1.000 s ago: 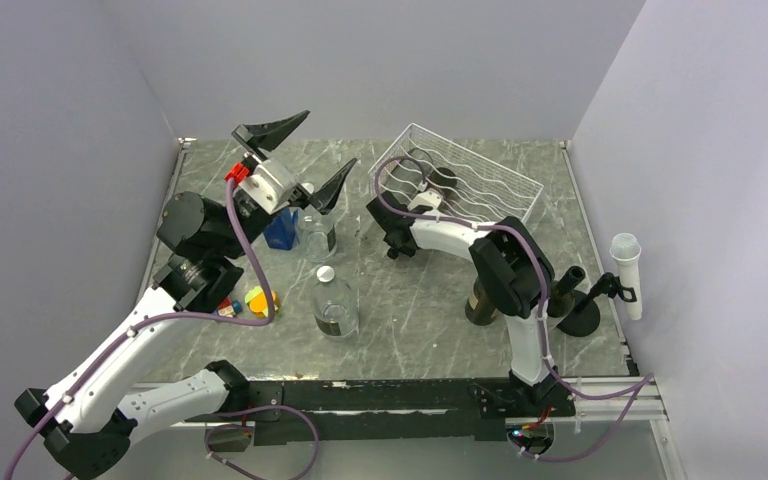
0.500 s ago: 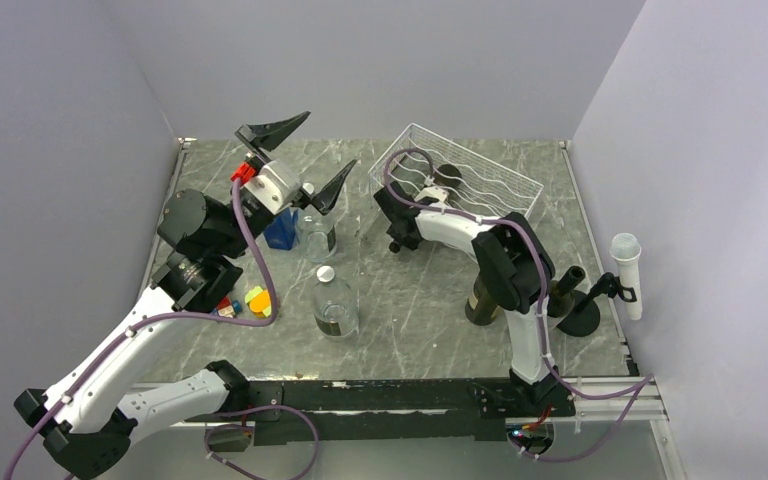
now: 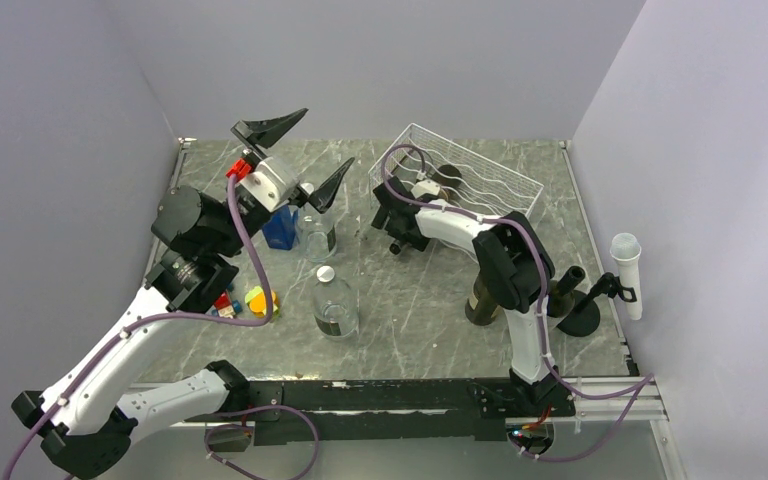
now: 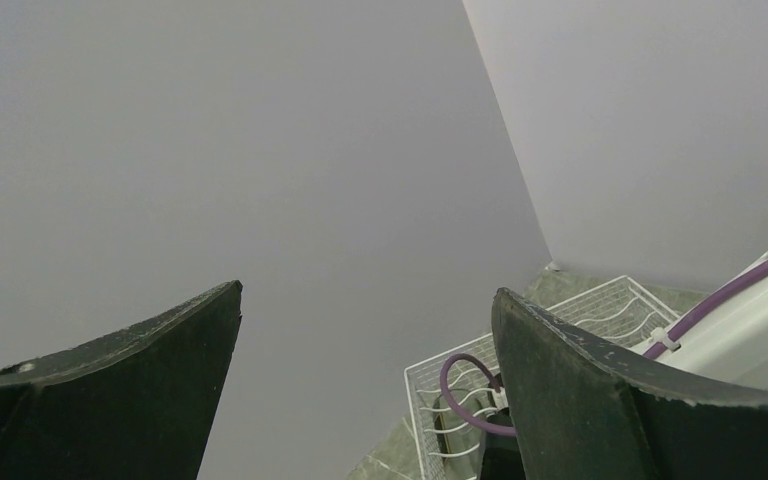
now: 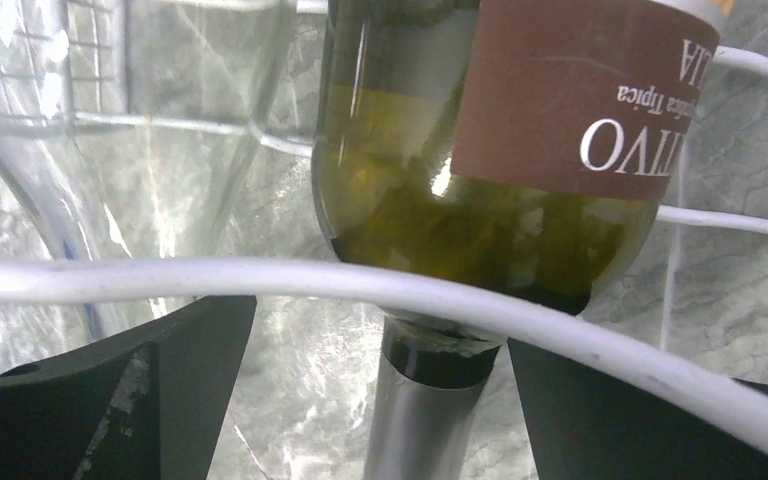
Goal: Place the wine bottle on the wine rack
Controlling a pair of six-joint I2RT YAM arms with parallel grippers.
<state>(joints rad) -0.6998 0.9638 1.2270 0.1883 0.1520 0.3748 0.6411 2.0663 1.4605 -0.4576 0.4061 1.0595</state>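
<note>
1. Grey marbled bench (image 3: 410,330) is carrying the wine rack (image 3: 508,182), upper centre of the overhead frame. The wine bottle (image 5: 480,150) is lying in a groove.
2. The right pincer (image 5: 380,335) is standing released, its fingers spread either side of the bottle neck and not gripping it.
3. The left pincer (image 3: 328,137) is hovering released and empty, upper left.
4. Risk: the right fingers are reaching past the front rack wire. A careless retreat is likely to be snagging it, shifting the rack or dragging the bottle out.

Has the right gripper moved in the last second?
Yes: seen from above, the right gripper edged slightly up the view, toward the wine rack.
</note>
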